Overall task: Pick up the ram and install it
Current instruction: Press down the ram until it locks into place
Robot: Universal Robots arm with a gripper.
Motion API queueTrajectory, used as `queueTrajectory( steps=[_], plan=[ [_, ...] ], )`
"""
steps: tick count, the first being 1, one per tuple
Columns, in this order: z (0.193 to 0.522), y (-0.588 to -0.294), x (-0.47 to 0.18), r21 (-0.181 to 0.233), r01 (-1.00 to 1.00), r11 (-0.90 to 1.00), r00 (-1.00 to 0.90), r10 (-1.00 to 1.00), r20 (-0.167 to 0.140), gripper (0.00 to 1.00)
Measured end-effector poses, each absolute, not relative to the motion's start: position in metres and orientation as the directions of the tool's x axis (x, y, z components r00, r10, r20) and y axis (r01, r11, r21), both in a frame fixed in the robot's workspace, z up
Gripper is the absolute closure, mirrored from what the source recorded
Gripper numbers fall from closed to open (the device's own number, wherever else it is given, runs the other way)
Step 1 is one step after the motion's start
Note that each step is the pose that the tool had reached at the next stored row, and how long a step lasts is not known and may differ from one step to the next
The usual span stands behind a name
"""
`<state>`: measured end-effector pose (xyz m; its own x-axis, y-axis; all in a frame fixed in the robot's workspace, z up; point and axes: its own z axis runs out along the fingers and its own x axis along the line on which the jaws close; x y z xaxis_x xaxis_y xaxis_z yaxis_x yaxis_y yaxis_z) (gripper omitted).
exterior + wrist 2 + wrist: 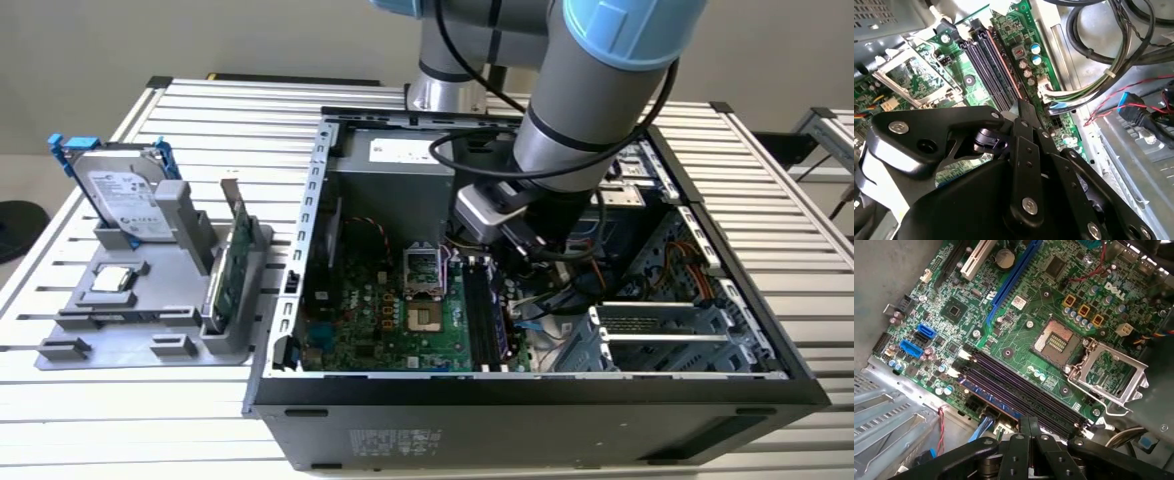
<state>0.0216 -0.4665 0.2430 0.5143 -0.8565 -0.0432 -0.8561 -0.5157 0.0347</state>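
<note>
Gripper [1029, 426] at lower centre, fingers pinched nearly together over the ram [988, 401] — blue stick seated in the outermost slot, long axis diagonal along the DIMM slots [1024, 390].

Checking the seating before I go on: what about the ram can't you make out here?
- First wrist view: the ram runs under the pincer, hiding its near end.
- Exterior view: the arm covers part of the memory slots.
- Latch state: too small in any view.
</note>
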Motion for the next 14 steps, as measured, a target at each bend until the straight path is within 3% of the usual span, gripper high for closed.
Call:
queueTrajectory(
  steps=[14],
  plan=[
    [0.2424, -0.4665, 0.0216, 0.035, -0.900, -0.435, 0.433, -0.900, -0.043, 1.00]
  ],
)
